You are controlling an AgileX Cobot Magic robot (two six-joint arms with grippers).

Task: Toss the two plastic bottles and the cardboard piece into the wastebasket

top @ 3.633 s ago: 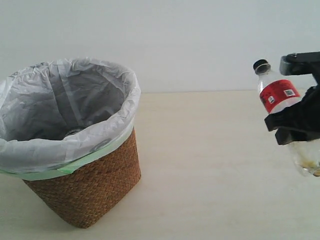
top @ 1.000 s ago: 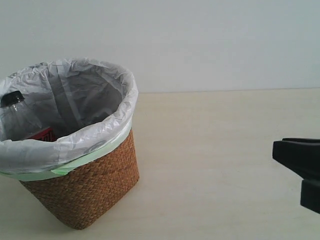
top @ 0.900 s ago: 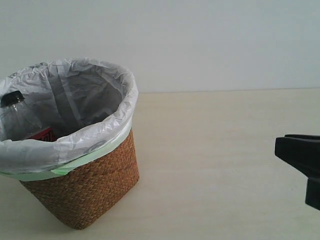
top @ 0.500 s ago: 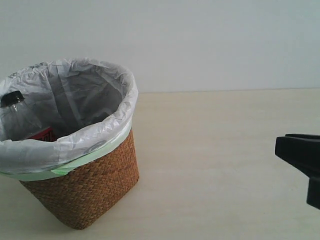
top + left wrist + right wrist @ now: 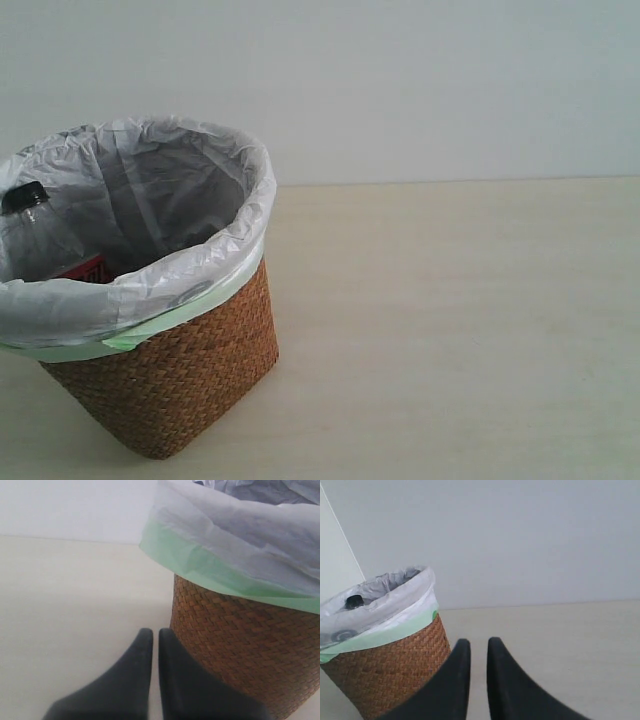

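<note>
The wastebasket, brown wicker with a white bag liner, stands at the left of the exterior view. One plastic bottle with a black cap and red label leans inside it against the liner; its cap also shows in the right wrist view. Only this one bottle shows, and the cardboard piece is out of view. My left gripper is shut and empty, well above the table beside the wastebasket's wicker wall. My right gripper is shut with a thin gap and holds nothing, some way from the wastebasket.
The pale wooden table stretches to the right of the basket, with a plain white wall behind it. Neither arm appears in the exterior view.
The right gripper, at the right edge of the exterior view half a second ago, has left that view. The black-capped bottle stays in the basket.
</note>
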